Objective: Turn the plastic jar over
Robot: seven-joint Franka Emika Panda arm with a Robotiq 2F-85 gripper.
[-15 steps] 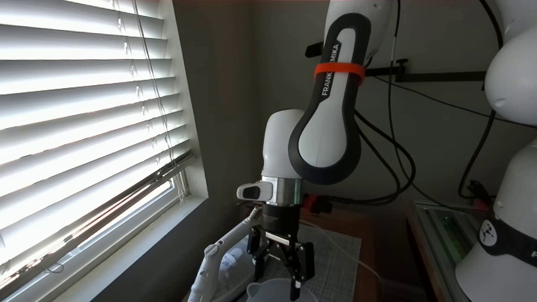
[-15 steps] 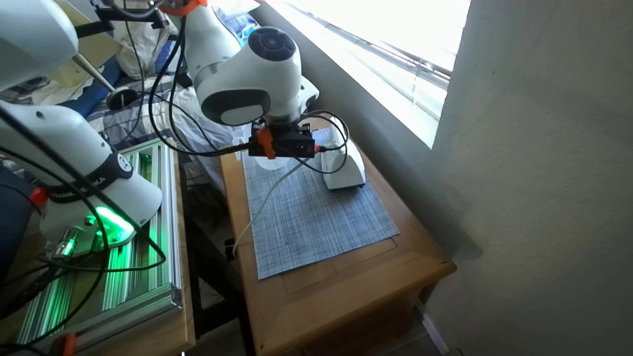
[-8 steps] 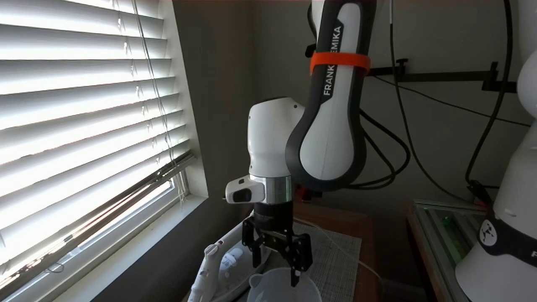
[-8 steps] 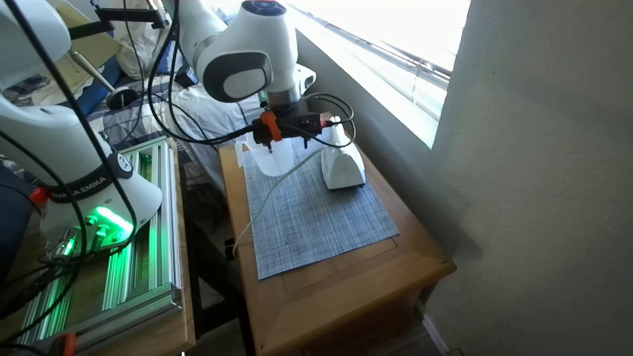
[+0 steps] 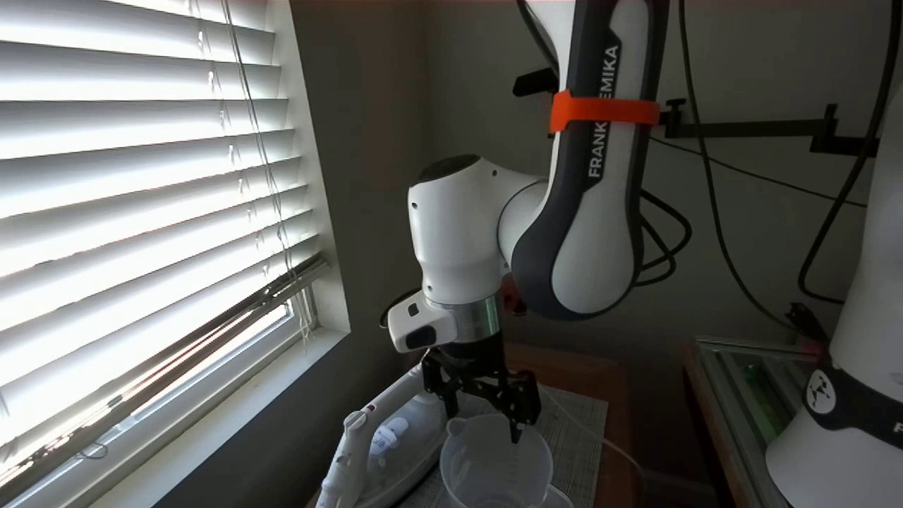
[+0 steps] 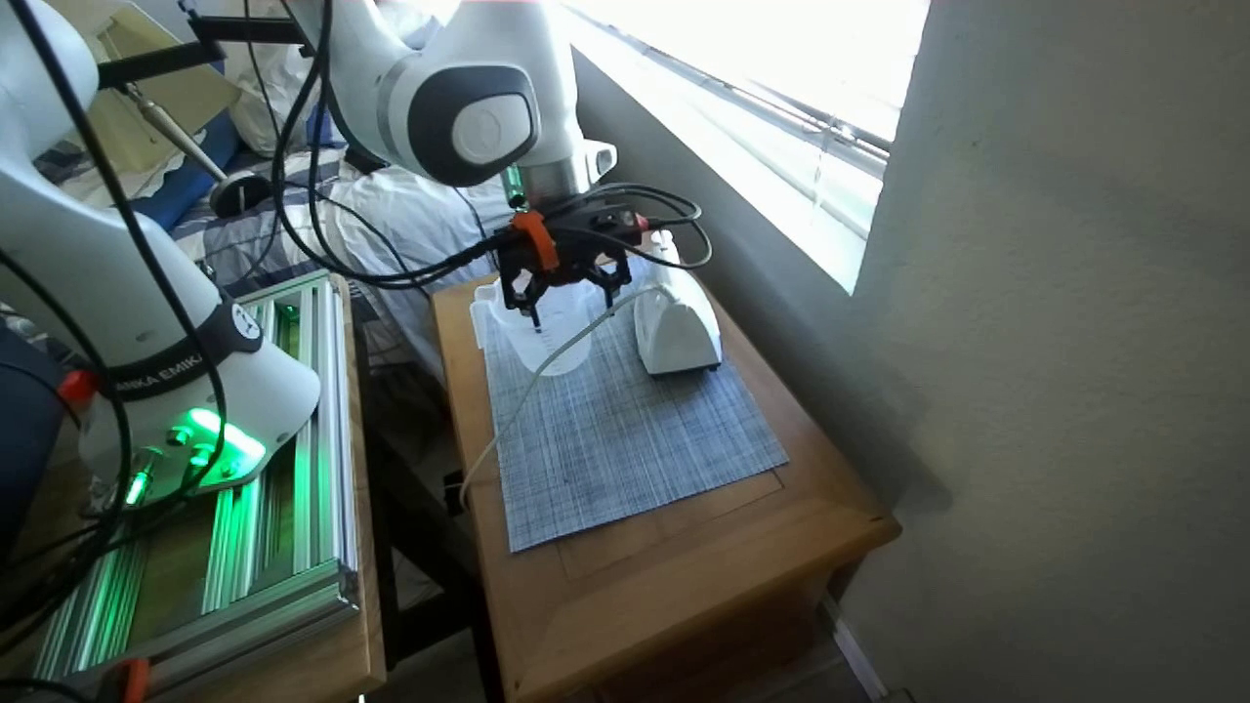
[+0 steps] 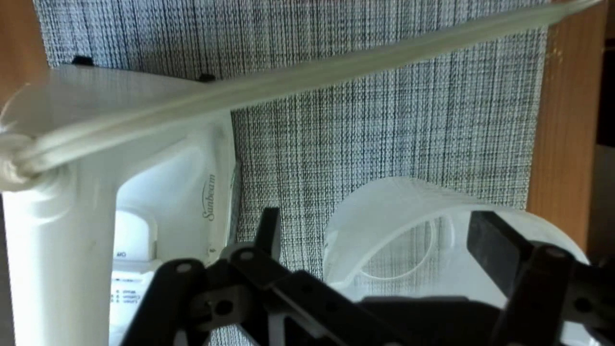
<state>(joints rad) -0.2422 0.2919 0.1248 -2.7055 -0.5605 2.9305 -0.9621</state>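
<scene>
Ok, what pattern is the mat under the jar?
A fine woven crosshatch of dark and pale grey-blue threads; the mat shows best in the wrist view.

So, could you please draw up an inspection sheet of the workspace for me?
Surface: wooden table topped with a grey woven placemat.
Job's things: plastic measuring jug, upright, mouth up, not yet turned over.
Clutter: white Sunbeam iron beside the jug, apart from it.
Claw: open, holding nothing; one finger over the jug's mouth, contact unclear.
Cables: pale iron cord crosses over the placemat; black arm cables hang in loops.
Surroundings: slatted window blinds; bed behind the table in an exterior view.
</scene>
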